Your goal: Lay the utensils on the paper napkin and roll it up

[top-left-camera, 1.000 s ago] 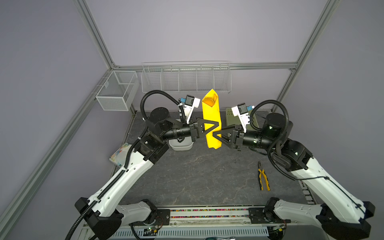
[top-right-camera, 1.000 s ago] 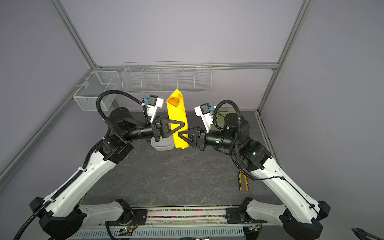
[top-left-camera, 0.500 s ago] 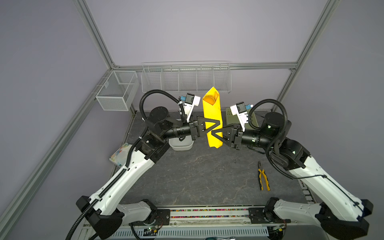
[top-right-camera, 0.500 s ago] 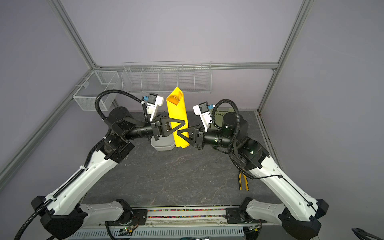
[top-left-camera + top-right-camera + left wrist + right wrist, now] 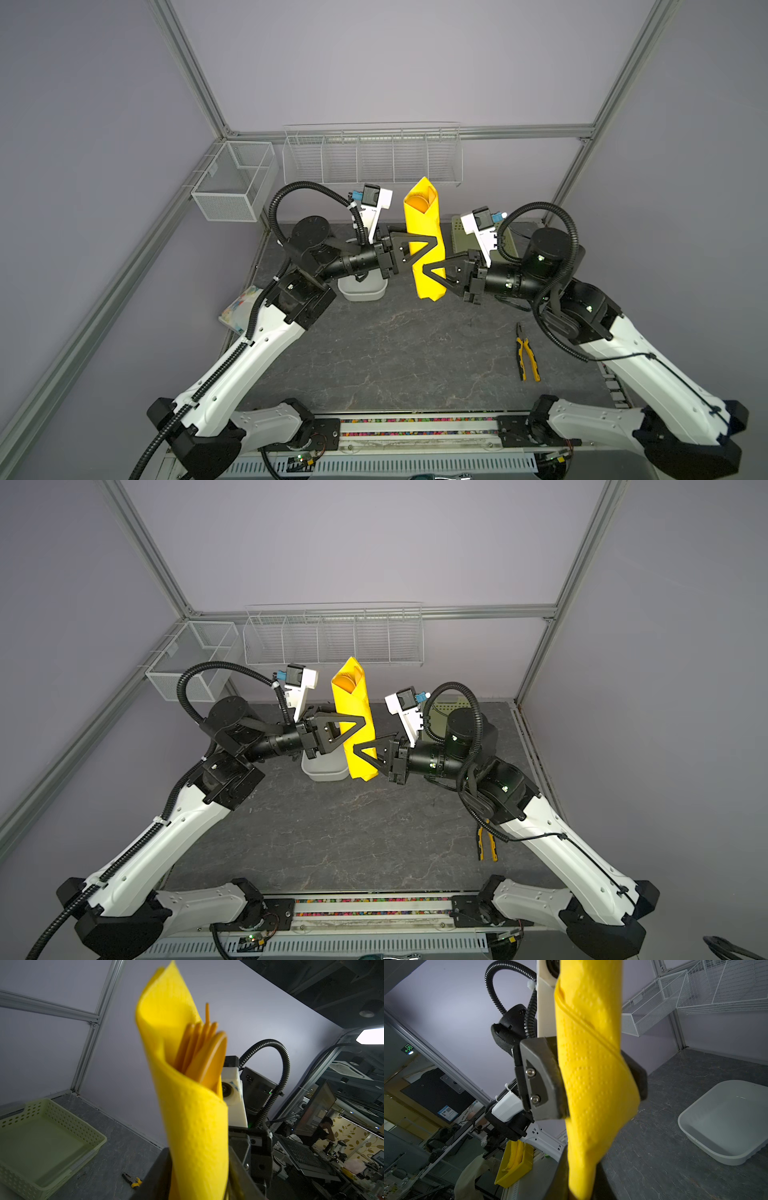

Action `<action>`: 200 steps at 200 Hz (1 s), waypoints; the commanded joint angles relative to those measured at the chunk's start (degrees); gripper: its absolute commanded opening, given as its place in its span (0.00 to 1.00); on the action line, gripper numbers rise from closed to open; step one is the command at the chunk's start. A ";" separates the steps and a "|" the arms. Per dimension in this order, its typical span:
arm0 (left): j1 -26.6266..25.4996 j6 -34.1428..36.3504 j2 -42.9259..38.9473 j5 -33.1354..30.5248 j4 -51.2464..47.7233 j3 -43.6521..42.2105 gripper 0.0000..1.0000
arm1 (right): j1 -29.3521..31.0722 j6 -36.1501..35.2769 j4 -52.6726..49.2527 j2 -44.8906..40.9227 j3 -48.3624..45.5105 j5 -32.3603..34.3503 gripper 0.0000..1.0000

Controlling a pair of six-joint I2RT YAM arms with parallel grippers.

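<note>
The napkin (image 5: pixel 422 216) is rolled around the utensils (image 5: pixel 203 1053) and stands upright in the air over the counter (image 5: pixel 395 353), well short of its far edge. Right jaws pinch its lower end. Left jaws flank the middle; I cannot tell if they grip. Best hold the low pinch firm, open end up, so nothing slides out.

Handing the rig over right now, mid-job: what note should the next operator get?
Left gripper: jaws astride the middle of the rolled bright yellow paper napkin; grip unclear.
Right gripper: shut on its lower end.
Roll roughly upright, clear of the dark tabletop; thin orange plastic utensils inside, tips showing at the top.
Done: loading, rolling.
Left: likely set it down.
</note>
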 commanded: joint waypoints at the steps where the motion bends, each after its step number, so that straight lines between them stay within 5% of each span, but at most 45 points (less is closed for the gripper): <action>1: 0.17 1.63 -1.36 -2.07 -0.85 -1.01 0.45 | 0.52 -1.84 2.53 -1.69 -0.86 -0.54 0.11; 73: 0.17 -6.37 0.74 8.20 11.13 -2.61 0.50 | 0.53 -2.23 3.57 -1.44 -1.91 -3.21 0.11; 200: 0.17 -4.91 1.03 8.15 8.41 -2.66 0.23 | 0.62 -2.00 3.32 -1.38 -2.74 -3.41 0.11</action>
